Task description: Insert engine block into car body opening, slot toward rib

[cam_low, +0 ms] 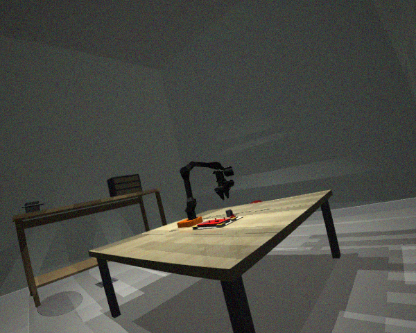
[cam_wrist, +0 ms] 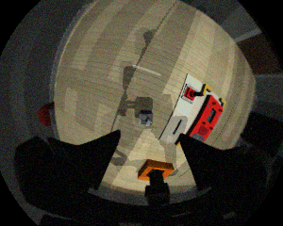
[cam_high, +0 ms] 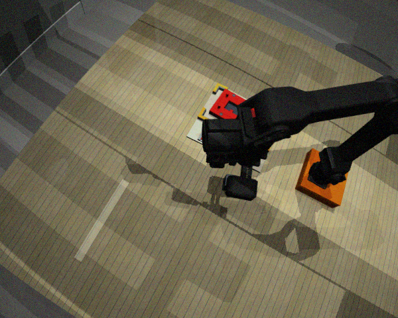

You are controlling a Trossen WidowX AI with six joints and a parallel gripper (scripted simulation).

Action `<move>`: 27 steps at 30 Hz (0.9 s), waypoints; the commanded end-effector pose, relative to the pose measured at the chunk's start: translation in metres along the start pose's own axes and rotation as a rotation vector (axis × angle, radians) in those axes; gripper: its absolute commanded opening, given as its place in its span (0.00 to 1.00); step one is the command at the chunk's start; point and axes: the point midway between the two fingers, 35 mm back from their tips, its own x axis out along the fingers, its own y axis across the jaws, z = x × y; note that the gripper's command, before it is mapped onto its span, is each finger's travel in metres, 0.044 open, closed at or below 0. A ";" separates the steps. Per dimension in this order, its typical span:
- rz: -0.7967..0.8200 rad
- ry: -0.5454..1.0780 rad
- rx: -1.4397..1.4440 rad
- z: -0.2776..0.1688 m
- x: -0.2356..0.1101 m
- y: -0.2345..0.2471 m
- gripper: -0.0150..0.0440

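Engine block (cam_wrist: 145, 117) sits loose on the surface (cam_wrist: 98, 63), apart from the red car body (cam_wrist: 208, 119) on its white mat. My gripper (cam_wrist: 150, 135) hangs high above it, spread wide and holding nothing, presumably lining up for a pickup.
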 end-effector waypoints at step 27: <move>0.006 0.009 -0.012 -0.005 0.085 0.004 1.00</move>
